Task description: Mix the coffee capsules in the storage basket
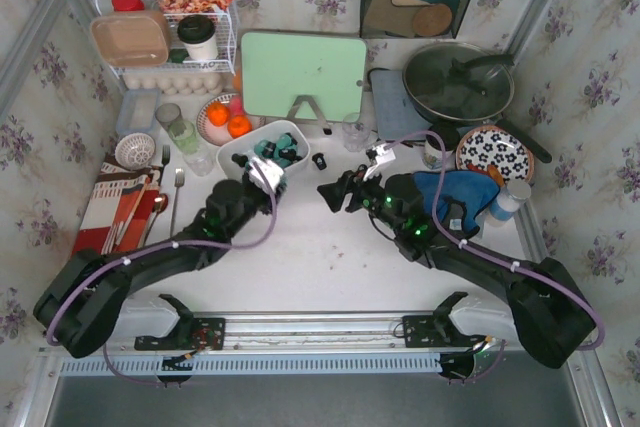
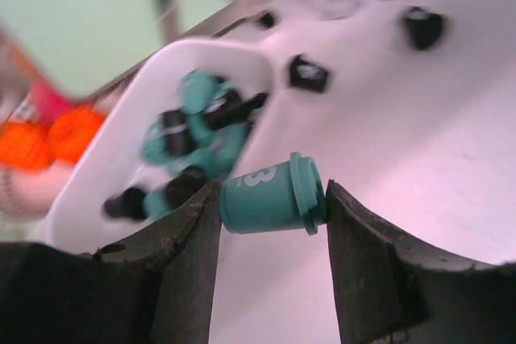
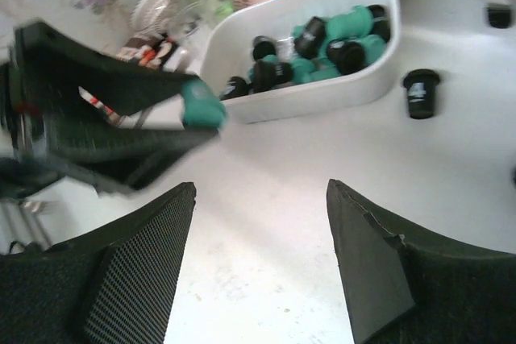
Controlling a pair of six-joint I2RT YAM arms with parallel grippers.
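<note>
The white storage basket (image 1: 240, 155) sits behind the arms and holds several teal and black coffee capsules (image 1: 275, 149). My left gripper (image 1: 266, 177) is just in front of the basket's near right corner. In the left wrist view it (image 2: 272, 199) is shut on a teal capsule (image 2: 270, 195), gripped end to end above the table, with the basket (image 2: 105, 159) behind it. My right gripper (image 1: 330, 195) is open and empty (image 3: 260, 191), facing the basket (image 3: 322, 96) and the held teal capsule (image 3: 201, 104). Loose black capsules lie on the table (image 3: 421, 93) (image 2: 309, 72) (image 1: 320, 161).
A green cutting board (image 1: 303, 75) stands behind the basket. A plate of oranges (image 1: 225, 117) and glasses (image 1: 182, 132) are to its left. A lidded pan (image 1: 458, 82), a floral plate (image 1: 495, 152) and a blue cloth (image 1: 455, 197) are on the right. A wire rack (image 1: 165, 42) is at the back left.
</note>
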